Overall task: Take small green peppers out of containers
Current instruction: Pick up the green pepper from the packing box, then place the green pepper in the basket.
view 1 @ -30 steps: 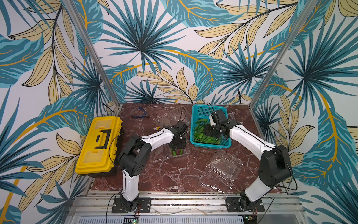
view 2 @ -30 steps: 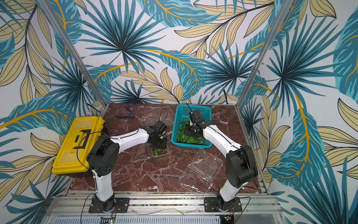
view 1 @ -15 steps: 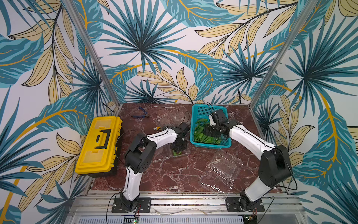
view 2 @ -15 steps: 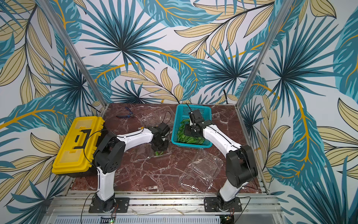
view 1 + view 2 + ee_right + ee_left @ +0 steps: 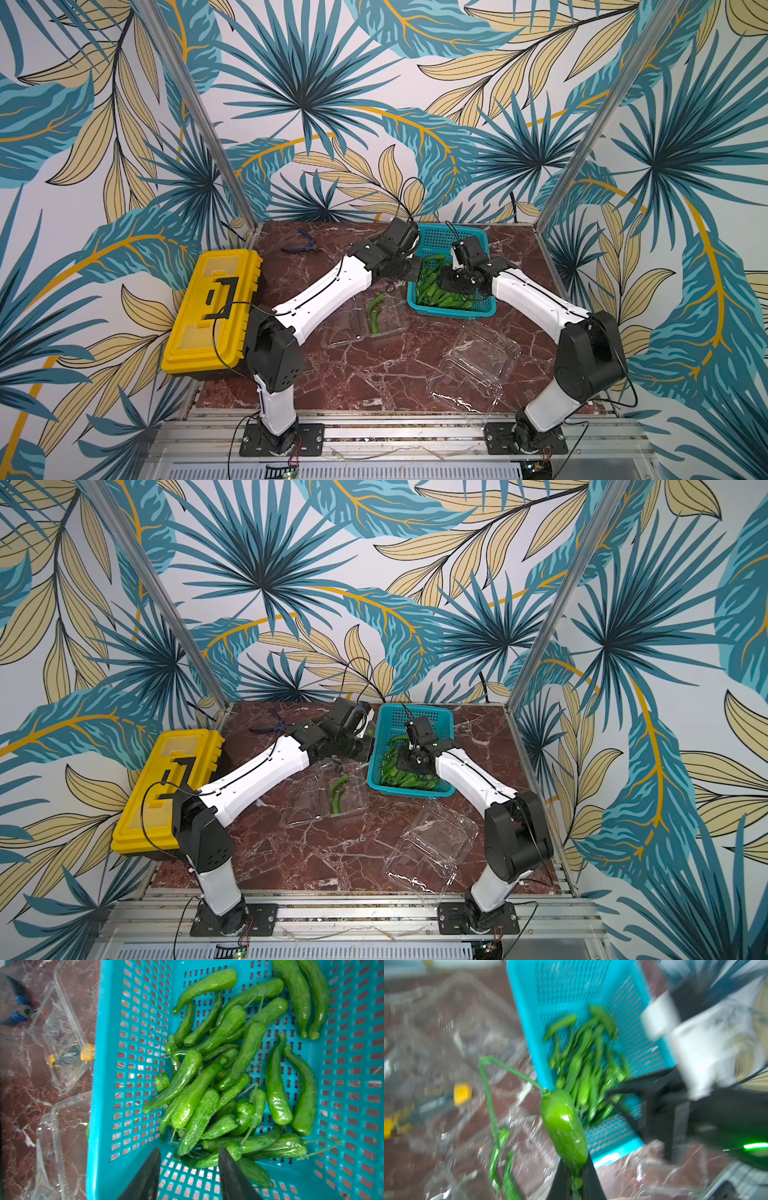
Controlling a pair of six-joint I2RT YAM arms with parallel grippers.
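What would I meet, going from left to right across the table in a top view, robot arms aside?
Yellow toolbox → blue-handled pliers → clear clamshell with leftover peppers → teal basket. The empty clamshell overlaps the basket sideways, so it is left out.

The teal basket (image 5: 434,719) sits at one o'clock on the marble table (image 5: 332,854), small green peppers (image 5: 395,776) heaped inside beneath the right gripper (image 5: 405,766). The left gripper (image 5: 368,744) hangs at its nine o'clock rim. An open container (image 5: 303,808) holding a few peppers lies at the basket's seven o'clock.
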